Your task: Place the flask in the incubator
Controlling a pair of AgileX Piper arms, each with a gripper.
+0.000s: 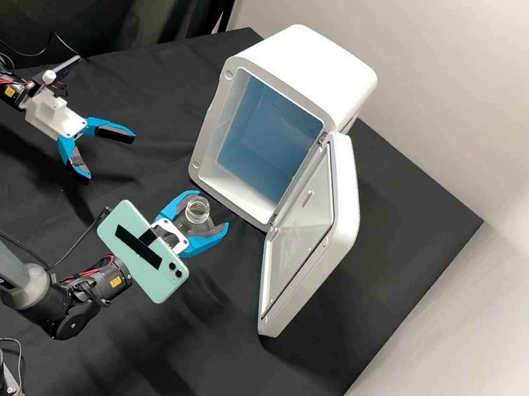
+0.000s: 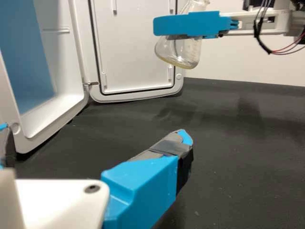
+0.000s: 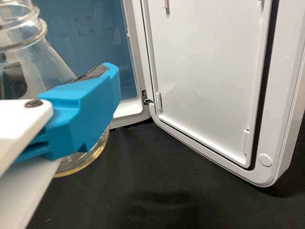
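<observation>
The right gripper has its jaws clamped on the clear glass conical flask, one bright blue finger on each side of the body below the neck. The flask is roughly upright, mouth upward. In the left wrist view it hangs clear of the black desk.

The flask is outside the white box-shaped incubator with a pale blue interior, just in front of the lower rim of its opening. The white incubator door stands fully open, hinged on the side away from the arms, with its lower corner resting on the desk. In the right wrist view the inner door panel is just beside the flask.

A mint-green phone with a strip of black tape is fixed to the wrist of the right arm (directly behind the gripper).

The left gripper is well apart from the flask and the incubator, low over the desk. Its jaws are spread wide with nothing between them.
</observation>
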